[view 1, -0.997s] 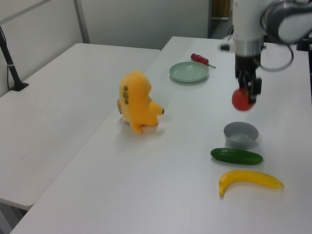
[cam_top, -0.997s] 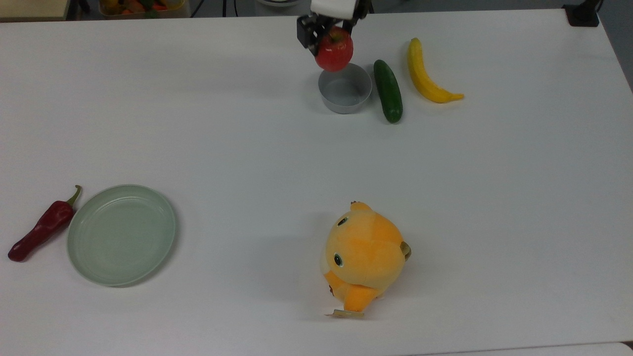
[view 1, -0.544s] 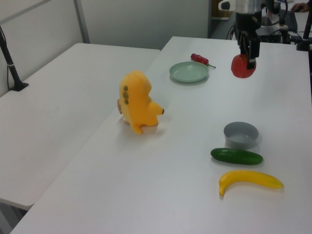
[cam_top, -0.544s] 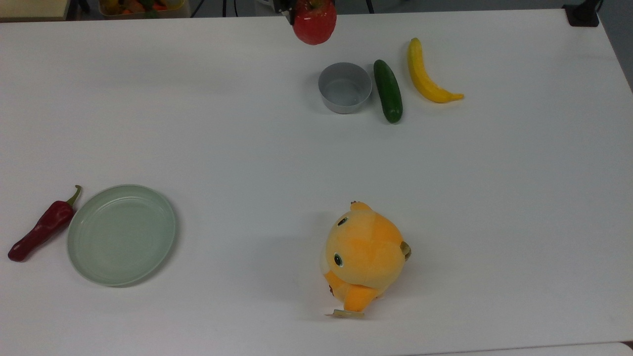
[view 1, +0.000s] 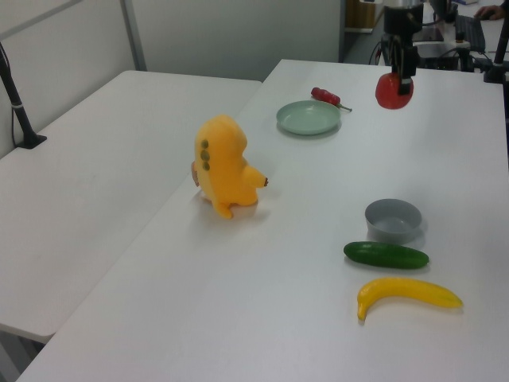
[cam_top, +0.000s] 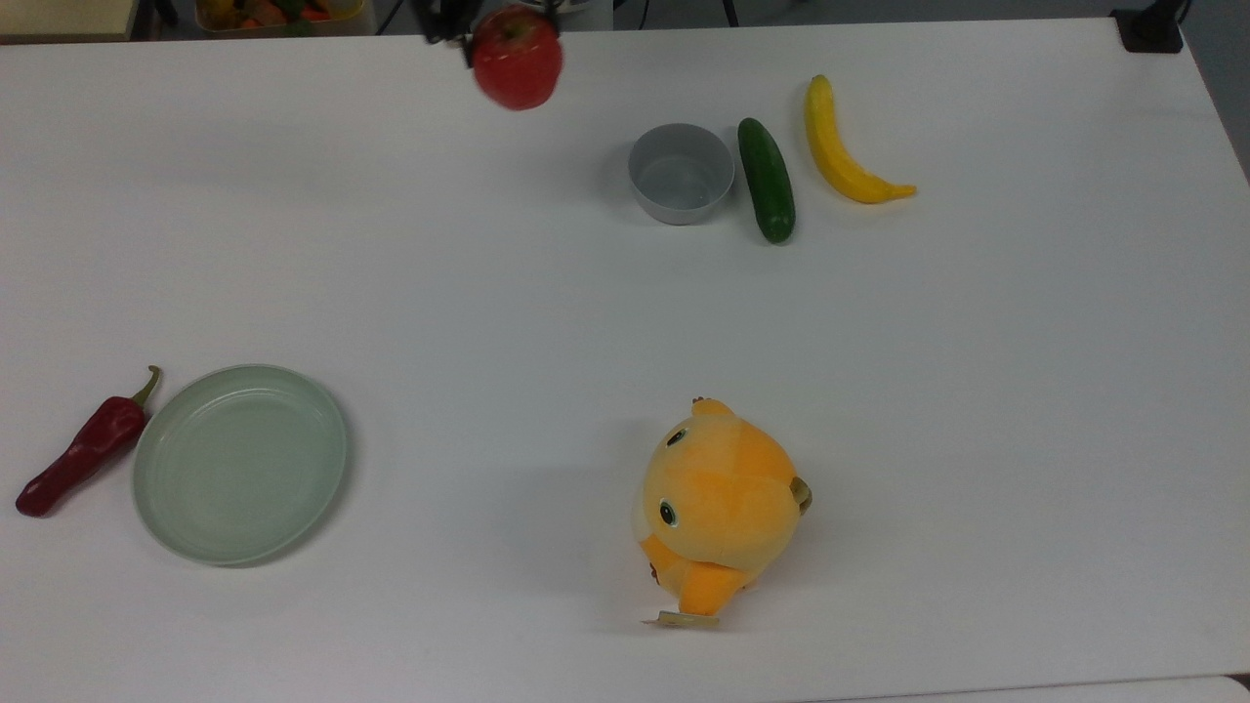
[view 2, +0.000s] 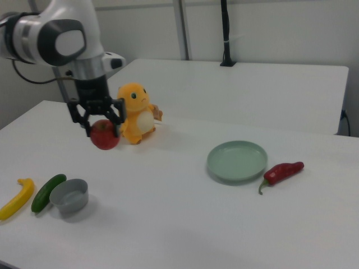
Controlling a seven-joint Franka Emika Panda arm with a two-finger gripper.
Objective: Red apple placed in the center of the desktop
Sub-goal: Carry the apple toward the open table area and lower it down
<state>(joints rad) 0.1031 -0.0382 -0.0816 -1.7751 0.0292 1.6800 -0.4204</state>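
Across the last second the red apple (cam_top: 517,59) has travelled toward the top view's left, off the spot above the grey cup (cam_top: 681,172), and risen well clear of the desktop (cam_top: 547,322). That reads as the carry under way, with placement at the centre not yet begun. The gripper (view 2: 96,124) has its jaws clamped on the fruit's sides, as the right view shows. The apple hangs above the desktop's far edge in the top view, its stem dimple facing up; being round, it has no marked long axis.
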